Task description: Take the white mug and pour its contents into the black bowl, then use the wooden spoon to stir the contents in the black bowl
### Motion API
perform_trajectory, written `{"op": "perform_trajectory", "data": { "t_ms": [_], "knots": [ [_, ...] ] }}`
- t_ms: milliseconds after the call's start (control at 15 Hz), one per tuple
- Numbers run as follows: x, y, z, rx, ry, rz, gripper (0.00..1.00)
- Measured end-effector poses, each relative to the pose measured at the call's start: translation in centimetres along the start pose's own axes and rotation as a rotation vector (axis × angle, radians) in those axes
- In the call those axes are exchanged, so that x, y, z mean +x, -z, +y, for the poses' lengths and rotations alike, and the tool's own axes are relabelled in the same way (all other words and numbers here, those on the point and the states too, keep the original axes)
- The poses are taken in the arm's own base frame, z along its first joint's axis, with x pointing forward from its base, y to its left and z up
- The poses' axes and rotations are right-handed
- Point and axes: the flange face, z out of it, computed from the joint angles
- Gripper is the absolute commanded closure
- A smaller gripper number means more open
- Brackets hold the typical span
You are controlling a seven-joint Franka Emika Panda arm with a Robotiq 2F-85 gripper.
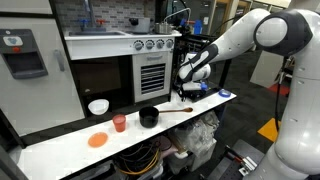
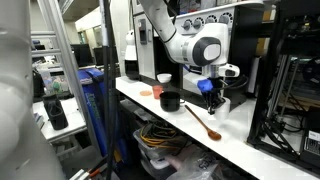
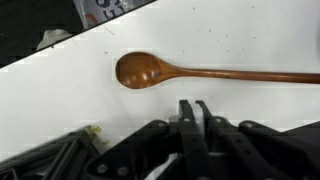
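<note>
The wooden spoon (image 3: 146,70) lies flat on the white table (image 3: 60,100), its bowl to the left and its handle running right in the wrist view. My gripper (image 3: 192,102) hovers just short of it, fingers almost together, most likely with something between them. In both exterior views the gripper (image 1: 186,96) (image 2: 212,103) hangs over the bowl end of the spoon (image 1: 175,109) (image 2: 203,121), a little apart from the black bowl (image 1: 149,117) (image 2: 170,101). The white mug is at my fingers in the second exterior view. I cannot see what is in the bowl.
A red cup (image 1: 119,123), a flat orange disc (image 1: 97,140) and a wide white bowl (image 1: 98,106) stand further along the table. A blue object (image 1: 225,95) lies near the table's end. A toy stove (image 1: 150,60) rises behind, and cables and bags lie below.
</note>
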Motion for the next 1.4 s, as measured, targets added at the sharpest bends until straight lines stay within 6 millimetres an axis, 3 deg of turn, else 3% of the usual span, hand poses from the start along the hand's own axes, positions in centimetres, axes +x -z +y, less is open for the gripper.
{"op": "perform_trajectory", "data": {
  "t_ms": [1400],
  "knots": [
    [0.7, -3.3, -1.1, 0.027, -0.010, -0.015, 0.98]
  ]
}}
